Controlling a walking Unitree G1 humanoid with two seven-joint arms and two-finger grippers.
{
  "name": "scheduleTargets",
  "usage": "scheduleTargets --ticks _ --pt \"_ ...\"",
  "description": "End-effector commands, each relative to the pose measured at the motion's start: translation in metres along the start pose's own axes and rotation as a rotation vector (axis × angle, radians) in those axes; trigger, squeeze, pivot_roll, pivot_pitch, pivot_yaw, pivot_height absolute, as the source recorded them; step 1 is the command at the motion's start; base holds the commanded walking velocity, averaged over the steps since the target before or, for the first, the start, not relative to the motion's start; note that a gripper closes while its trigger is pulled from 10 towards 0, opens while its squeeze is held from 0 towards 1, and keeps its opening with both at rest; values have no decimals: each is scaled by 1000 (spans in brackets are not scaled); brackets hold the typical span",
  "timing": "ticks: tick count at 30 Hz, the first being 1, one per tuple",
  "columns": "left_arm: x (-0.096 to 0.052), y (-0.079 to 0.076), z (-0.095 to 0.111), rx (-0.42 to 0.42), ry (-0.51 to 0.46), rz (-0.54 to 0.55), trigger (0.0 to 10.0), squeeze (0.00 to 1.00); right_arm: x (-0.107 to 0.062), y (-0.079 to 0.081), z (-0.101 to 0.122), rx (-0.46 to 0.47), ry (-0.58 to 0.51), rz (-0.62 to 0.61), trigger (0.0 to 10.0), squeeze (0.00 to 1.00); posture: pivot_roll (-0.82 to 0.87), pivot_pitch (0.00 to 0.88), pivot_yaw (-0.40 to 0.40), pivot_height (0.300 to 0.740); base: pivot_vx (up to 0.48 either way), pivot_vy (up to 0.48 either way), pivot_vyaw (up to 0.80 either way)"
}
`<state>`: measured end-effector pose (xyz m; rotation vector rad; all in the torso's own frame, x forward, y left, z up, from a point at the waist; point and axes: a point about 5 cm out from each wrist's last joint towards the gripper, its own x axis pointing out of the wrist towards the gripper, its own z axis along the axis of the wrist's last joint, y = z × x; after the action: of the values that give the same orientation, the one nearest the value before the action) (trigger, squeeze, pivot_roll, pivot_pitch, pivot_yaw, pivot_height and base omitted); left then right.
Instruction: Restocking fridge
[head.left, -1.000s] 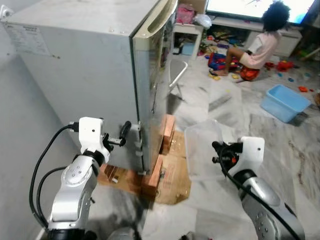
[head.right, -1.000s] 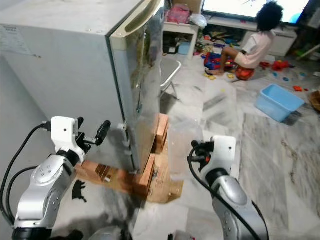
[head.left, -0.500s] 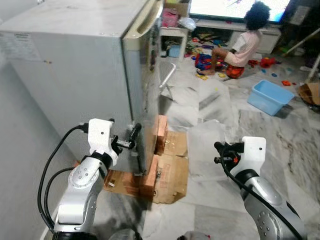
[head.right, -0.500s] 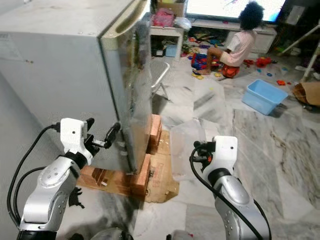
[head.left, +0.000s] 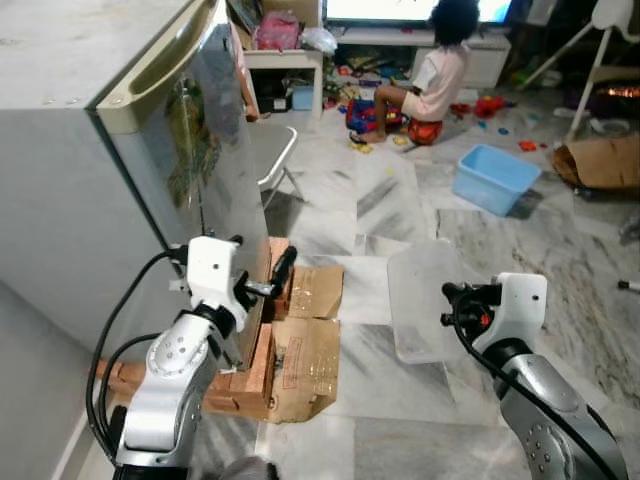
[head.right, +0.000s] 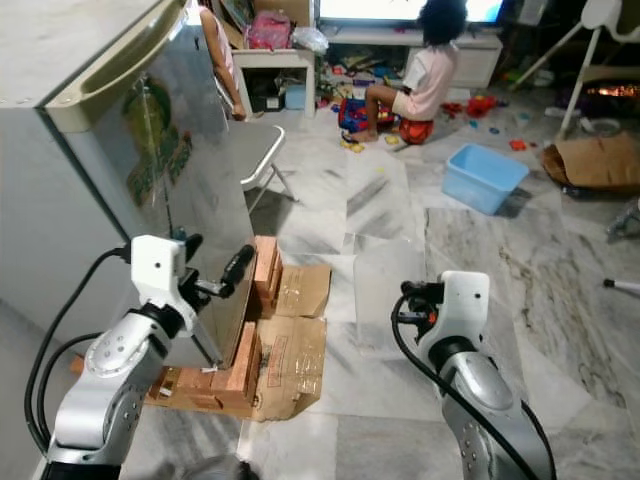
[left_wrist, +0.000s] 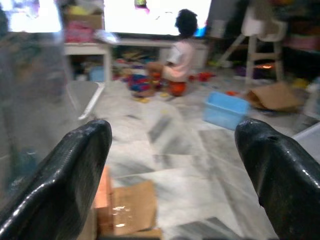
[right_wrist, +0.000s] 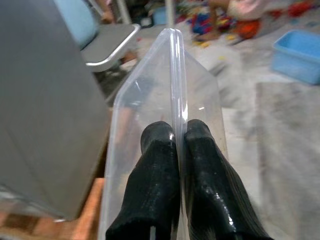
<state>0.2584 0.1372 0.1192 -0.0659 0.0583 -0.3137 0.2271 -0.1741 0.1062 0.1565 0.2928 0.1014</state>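
Two frames back the fridge's side faced the camera; now its shut door does, so the approach is under way. Left gripper hangs spread near the door's lower edge. Right gripper pinches the bin wall, held over the floor; bin looks empty.

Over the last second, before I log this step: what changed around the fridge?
The view swung round from the fridge's side toward its closed door front, so the camera moved, not the things. The left gripper, open, stays raised beside the door edge. The right gripper keeps its hold on the clear plastic container. The person still sits on the floor beyond; the blue bin stays put.
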Motion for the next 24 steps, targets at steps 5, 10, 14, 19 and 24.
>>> scheduleTargets --ticks 5,10,14,19,24 --pt "-3 18 0 10 -4 151 10000 0 2 -4 4 -17 -23 -11 10000 0 -52 0 6 740 0 0 0" --pt "-12 39 -5 11 5 313 10000 0 4 -7 4 -15 -33 -23 10000 0 -44 0 3 740 0 0 0" --pt "-10 47 -6 27 6 357 10000 0 5 -4 4 -13 -39 -13 10000 0 -42 0 -2 740 0 0 0" --pt "-6 56 -6 37 6 372 10000 0 6 -5 6 -4 -55 -21 10000 0 -49 0 -1 740 0 0 0" --pt "-1 57 -4 34 -7 365 10000 0 4 -6 6 6 -60 -51 10000 0 -55 0 2 740 0 0 0"
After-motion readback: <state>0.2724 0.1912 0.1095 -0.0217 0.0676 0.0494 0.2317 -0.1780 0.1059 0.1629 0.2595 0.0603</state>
